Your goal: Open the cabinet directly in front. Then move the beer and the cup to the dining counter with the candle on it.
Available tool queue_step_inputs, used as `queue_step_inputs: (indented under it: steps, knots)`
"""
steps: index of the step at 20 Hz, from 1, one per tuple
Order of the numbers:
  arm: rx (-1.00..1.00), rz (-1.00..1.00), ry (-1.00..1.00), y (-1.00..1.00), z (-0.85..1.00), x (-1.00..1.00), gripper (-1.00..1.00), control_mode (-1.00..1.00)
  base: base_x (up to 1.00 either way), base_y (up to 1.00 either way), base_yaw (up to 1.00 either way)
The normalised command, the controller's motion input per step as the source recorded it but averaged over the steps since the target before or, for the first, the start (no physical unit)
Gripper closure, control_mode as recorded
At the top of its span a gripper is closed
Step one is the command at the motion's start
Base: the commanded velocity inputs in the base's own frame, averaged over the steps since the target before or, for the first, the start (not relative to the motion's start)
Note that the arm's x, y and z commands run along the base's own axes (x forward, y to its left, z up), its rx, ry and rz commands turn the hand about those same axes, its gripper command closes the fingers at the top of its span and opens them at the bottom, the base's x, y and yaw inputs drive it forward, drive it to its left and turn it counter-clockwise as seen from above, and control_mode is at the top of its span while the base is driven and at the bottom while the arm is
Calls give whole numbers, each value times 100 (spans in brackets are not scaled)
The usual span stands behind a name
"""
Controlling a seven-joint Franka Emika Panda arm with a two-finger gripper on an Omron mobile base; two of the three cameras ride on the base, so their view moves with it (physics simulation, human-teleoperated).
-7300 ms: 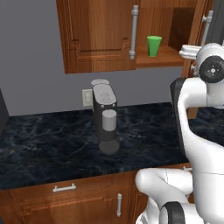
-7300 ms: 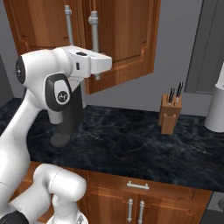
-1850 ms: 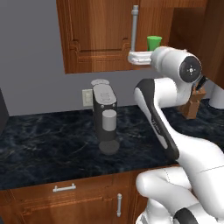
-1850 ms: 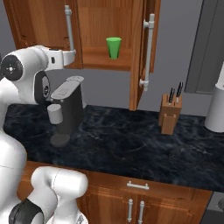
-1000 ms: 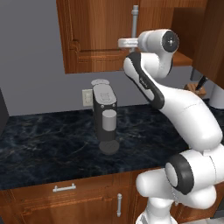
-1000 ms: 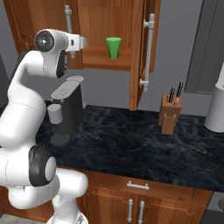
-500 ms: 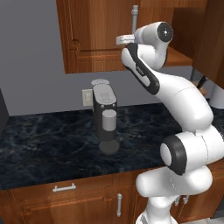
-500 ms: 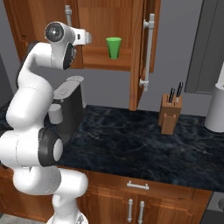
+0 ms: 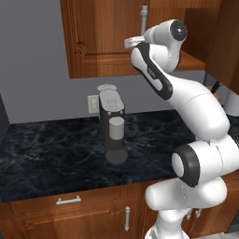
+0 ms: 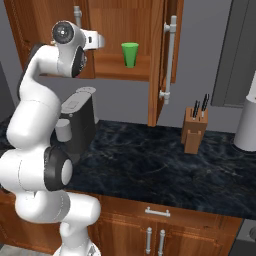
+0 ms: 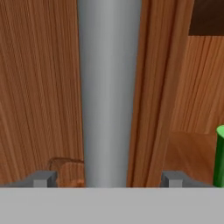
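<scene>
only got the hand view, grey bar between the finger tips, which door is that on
Observer: That is the handle of the cabinet's left door, which is shut. The gripper is up at it, jaws open either side of the bar.
Operator: and the right door
Observer: The right door stands swung wide open.
Operator: green thing at my edge
Observer: That is the cup, upright on the shelf behind the open half.
</scene>
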Motion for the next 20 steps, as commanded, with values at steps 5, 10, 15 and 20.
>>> queue_step_inputs:
  steps: [5,10,15,20]
  knots:
    - [0,-1,-7,20,0,-74,100,-100,0,0,0]
    - [0,-6,-14,88,6,-100,100,-100,0,0,0]
    - [0,-10,-8,100,1,-100,100,-100,0,0,0]
    - [0,-16,-2,100,0,-100,100,-100,0,0,0]
